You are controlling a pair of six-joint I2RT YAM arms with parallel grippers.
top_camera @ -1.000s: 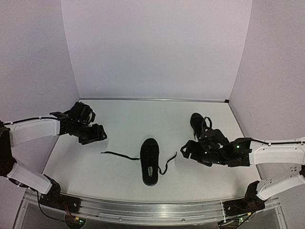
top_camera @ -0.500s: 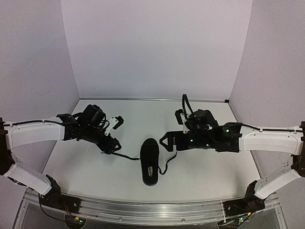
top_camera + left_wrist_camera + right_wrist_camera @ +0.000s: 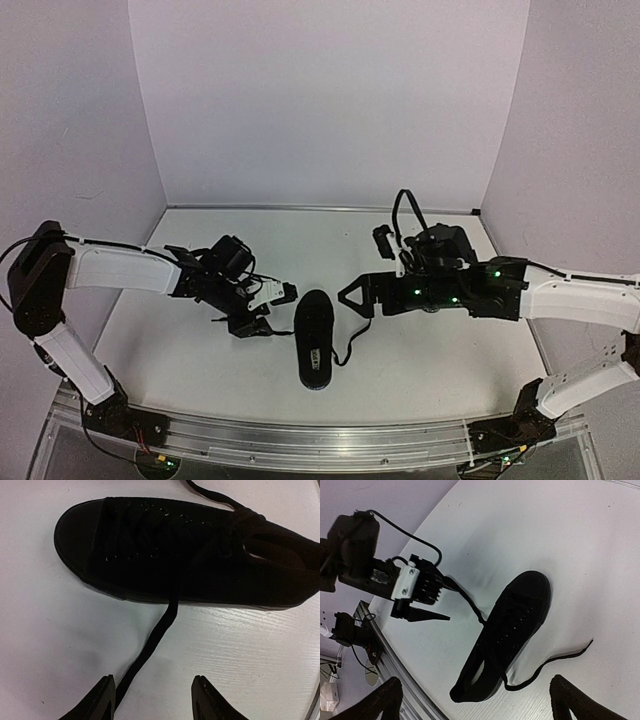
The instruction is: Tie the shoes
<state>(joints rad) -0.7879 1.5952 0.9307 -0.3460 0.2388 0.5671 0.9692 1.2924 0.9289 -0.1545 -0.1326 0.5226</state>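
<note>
Plainly, black shoe [image 3: 314,335], insole label [image 3: 315,360] (unreadable), lace [image 3: 150,645] within parted left pincer [image 3: 152,692]

We find one shoe [image 3: 314,338] on the table [image 3: 200,370] toward its near edge, toe pointing away from the arm bases. The left gripper [image 3: 268,309] sits just left of the toe, the right gripper [image 3: 353,298] just right of it. One lace [image 3: 150,640] runs left between the left gripper's fingers, perhaps touching one. The other lace [image 3: 560,656] lies right of the shoe.
</note>
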